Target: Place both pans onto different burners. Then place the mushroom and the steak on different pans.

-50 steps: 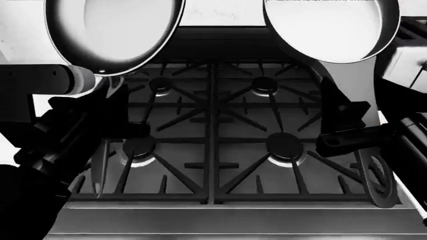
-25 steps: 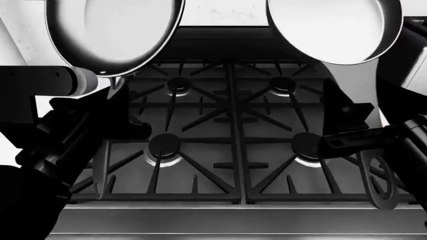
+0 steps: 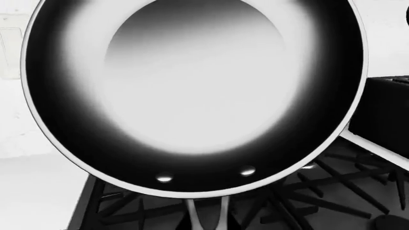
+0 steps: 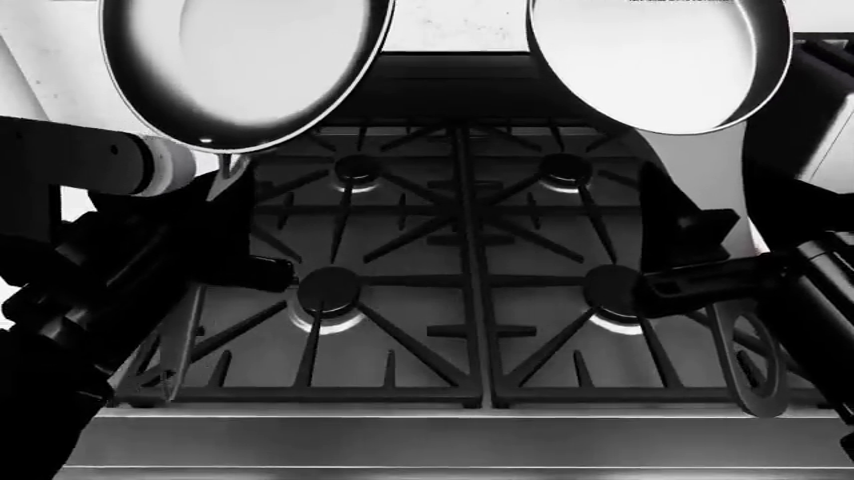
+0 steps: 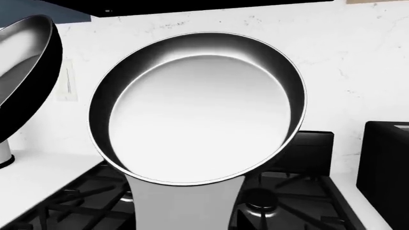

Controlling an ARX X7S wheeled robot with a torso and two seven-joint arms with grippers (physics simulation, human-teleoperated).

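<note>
- Pans hang in the air over the stove, none on a burner: the left pan above the rear-left burner, the right pan above the rear-right burner; the top edge of the head view cuts off both.
- Left pincer is a dark mass around the left pan's handle; how far its jaws stand apart cannot be told.
- Right pincer is equally dark; its grip on the right pan's handle cannot be made out.
- Front burners lie bare under the grates.
- Mushroom and steak appear in no view.
</note>
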